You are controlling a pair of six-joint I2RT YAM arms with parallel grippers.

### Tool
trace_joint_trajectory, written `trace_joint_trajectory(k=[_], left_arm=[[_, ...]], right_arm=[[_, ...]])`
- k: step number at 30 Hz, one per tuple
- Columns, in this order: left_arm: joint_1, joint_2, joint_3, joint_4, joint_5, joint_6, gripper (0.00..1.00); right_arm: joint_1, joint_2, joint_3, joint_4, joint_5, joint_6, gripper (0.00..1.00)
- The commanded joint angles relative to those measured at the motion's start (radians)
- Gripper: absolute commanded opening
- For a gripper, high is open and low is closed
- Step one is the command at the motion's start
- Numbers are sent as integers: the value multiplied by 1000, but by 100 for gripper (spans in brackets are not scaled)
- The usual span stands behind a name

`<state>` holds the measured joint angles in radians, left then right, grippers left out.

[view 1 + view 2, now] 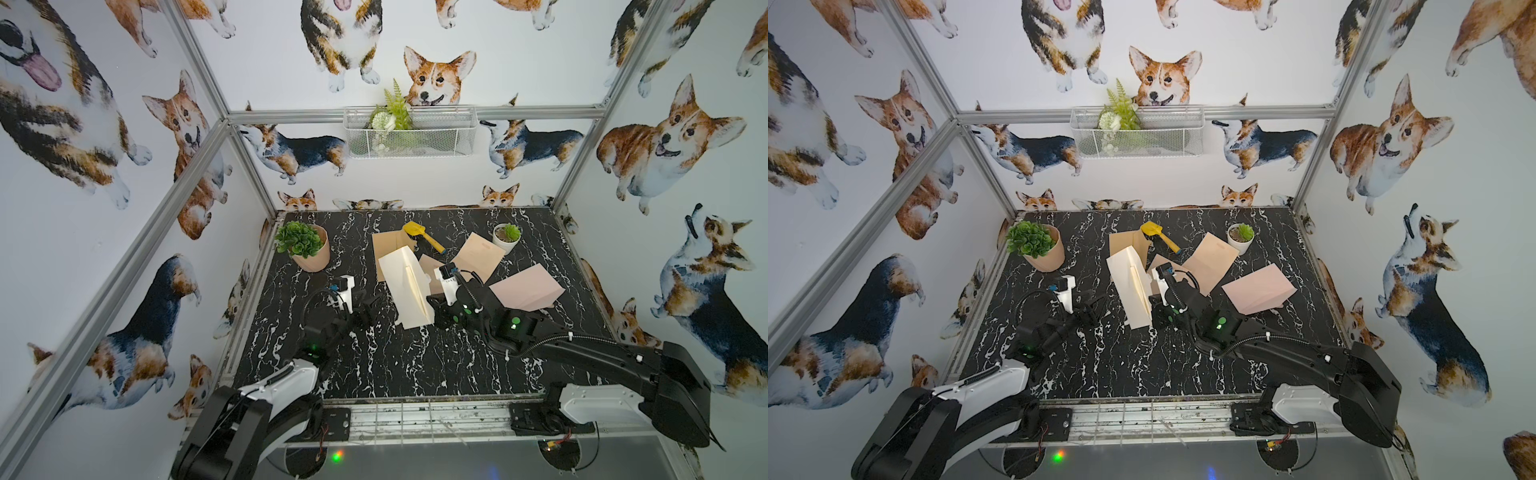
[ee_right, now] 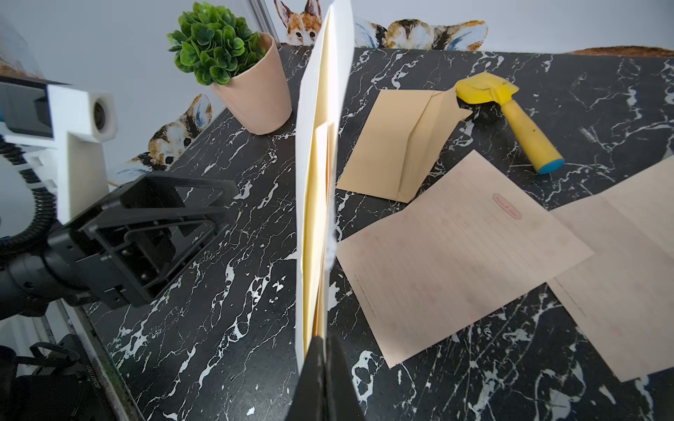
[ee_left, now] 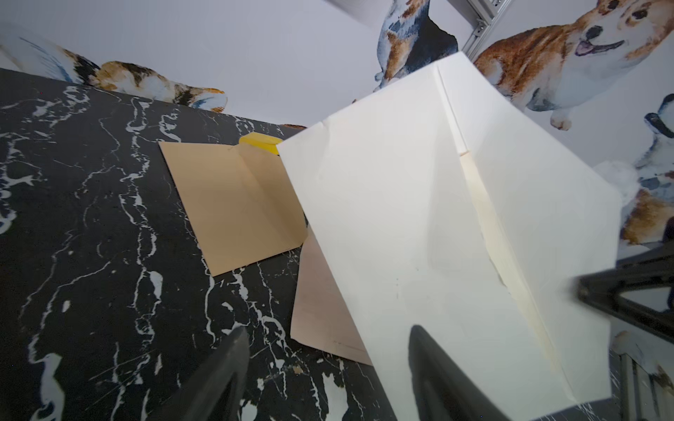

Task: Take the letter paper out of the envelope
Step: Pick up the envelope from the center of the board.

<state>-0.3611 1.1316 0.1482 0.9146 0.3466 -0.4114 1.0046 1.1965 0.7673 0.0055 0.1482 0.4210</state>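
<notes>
R gripper was clamped on tall cream paper envelope; L gripper stood open, empty. I reckoned best: pinch only yellowish letter sheet, pull slow.

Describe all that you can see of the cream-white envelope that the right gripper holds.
The cream-white envelope is large, made of creased paper, and is held up on edge, tilted, near the middle of the table. Its mouth gapes, and the right wrist view shows yellowish letter paper still inside. The right gripper is shut on one edge of it. The open left gripper is beside it, not touching.
</notes>
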Motion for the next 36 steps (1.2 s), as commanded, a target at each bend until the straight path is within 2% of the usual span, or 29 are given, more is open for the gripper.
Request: trace_joint_trajectory(k=[1,5,11,18,26,28,32,36], left_arm=[[1,98,10,244,147,-52,73],[1,200,14,381,199,-98,73],[1,287,36,471,270,-141,73],[1,309,40,506,294,-152,64],[1,274,40,467,301,-138,48],[2,262,42,442,301,-134,41],[1,232,58,377,315,-120,20],[1,214,60,348,316,-109,8]], right_arm=[[-4,-29,-42,112,-80,-30,0],[-10,-69,-113,225,-136,-52,0],[-34,-129,-129,217,-187,-57,0],[-56,-87,-135,232,-229,-26,0],[-88,-31,-148,256,-225,2,0],[-103,-31,-157,261,-229,15,0],[-110,-27,-163,258,-231,27,0],[-111,-30,-161,235,-212,36,0]])
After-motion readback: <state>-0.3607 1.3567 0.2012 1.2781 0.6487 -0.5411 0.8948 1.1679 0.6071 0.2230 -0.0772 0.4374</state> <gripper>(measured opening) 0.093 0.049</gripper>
